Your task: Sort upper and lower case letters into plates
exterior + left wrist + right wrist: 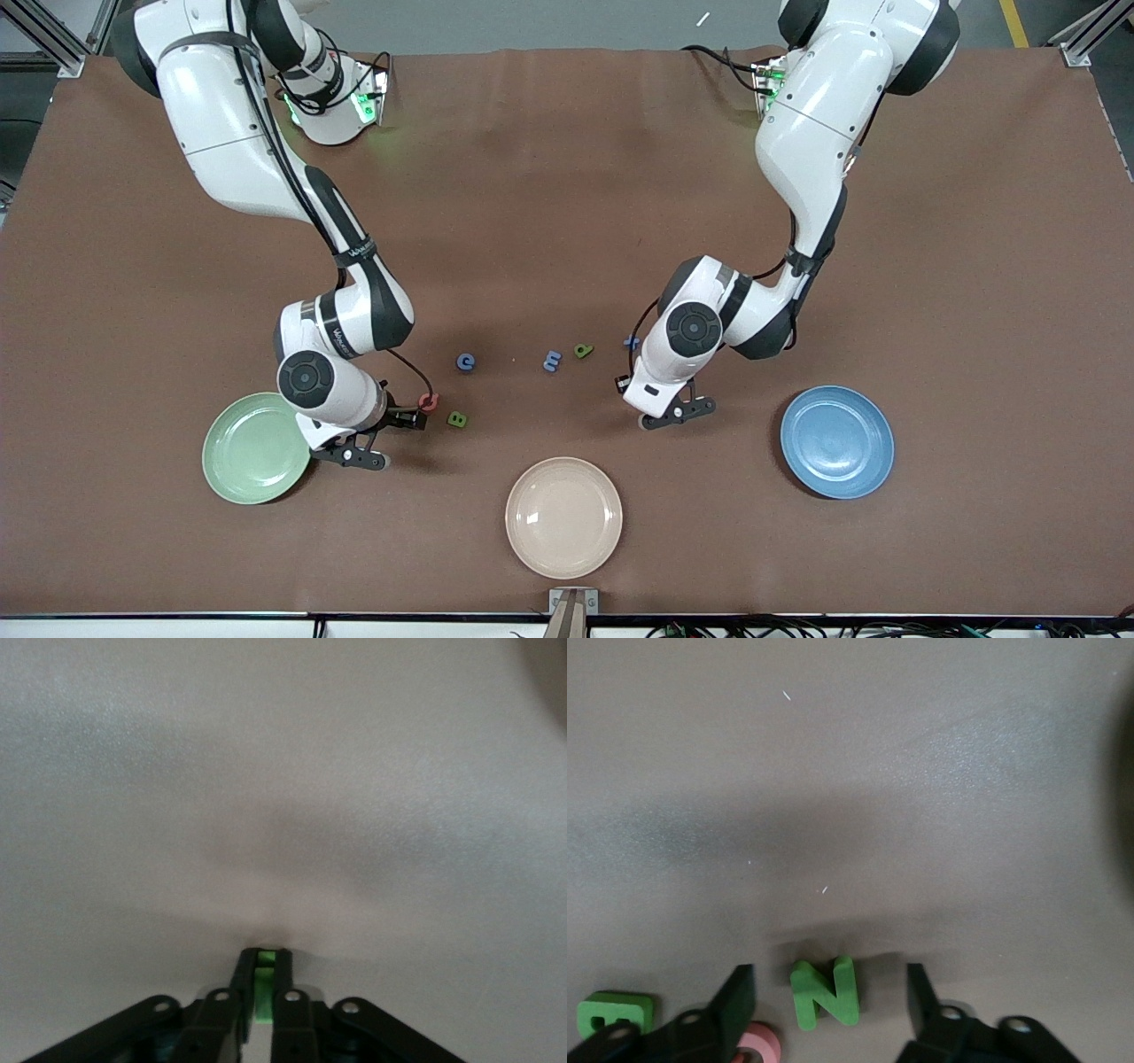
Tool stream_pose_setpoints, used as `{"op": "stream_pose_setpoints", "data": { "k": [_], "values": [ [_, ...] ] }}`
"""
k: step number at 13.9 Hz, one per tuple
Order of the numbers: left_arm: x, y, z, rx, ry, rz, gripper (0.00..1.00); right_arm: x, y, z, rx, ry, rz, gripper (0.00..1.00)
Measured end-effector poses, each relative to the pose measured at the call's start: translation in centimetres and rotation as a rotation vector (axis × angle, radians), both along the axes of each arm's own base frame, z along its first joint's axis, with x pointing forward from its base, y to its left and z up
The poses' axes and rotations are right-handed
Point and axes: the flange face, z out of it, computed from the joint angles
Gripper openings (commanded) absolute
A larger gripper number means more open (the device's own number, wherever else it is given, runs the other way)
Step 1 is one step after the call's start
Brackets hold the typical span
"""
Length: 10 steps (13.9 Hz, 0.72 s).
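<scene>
Your right gripper [829, 976] stands spread astride the green N [824, 997] on the table near the pale green plate [248, 452]; close, then lift. Your left gripper [263, 967] is clamped on a slim green letter [264, 999] at table level; lift it, probably toward the blue plate [837, 441].

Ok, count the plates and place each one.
3: green plate toward the right arm's end, blue plate toward the left arm's end, cream plate between them, nearest the front camera.

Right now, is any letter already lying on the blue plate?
No, the blue plate is bare; blue G and green B lie on the table.
</scene>
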Motion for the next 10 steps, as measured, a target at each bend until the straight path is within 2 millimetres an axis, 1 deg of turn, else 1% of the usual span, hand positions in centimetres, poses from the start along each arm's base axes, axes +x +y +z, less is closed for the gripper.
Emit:
{"op": "stream_pose_setpoints", "data": {
  "k": [1,2,3,4,5,6,7,8,9,10],
  "values": [
    [0.5,0.2,0.6,0.004,-0.015,0.000,0.00,0.0,0.0,0.0,0.000,0.000,0.000,0.63],
    [1.2,0.9,1.4,0.005,-0.028,0.010,0.00,0.0,0.0,-0.1,0.000,0.001,0.000,0.62],
    [2.1,2.1,2.5,0.008,-0.038,0.027,0.00,0.0,0.0,-0.2,-0.001,0.002,0.000,0.61],
    [3.4,4.0,3.8,0.020,-0.054,0.048,0.00,-0.1,0.0,-0.3,-0.001,0.005,0.000,0.60],
    [5.0,6.9,5.4,0.050,-0.080,0.069,0.00,-0.1,0.0,-0.5,-0.002,0.007,0.000,0.58],
    [6.4,10.2,6.7,0.095,-0.102,0.070,0.00,-0.2,0.0,-0.8,-0.003,0.011,0.001,0.57],
    [7.6,13.5,7.7,0.144,-0.115,0.055,0.00,-0.2,0.0,-1.1,-0.004,0.014,0.001,0.54],
    [8.5,16.3,8.1,0.182,-0.122,0.034,0.02,-0.3,0.1,-1.2,-0.004,0.015,0.002,0.50],
    [9.1,18.7,8.0,0.213,-0.122,0.010,0.07,-0.2,0.1,-1.1,-0.004,0.014,0.002,0.43],
    [9.7,21.2,7.6,0.234,-0.114,-0.018,0.16,-0.2,0.2,-1.0,-0.003,0.012,0.003,0.33]
  ]
}}
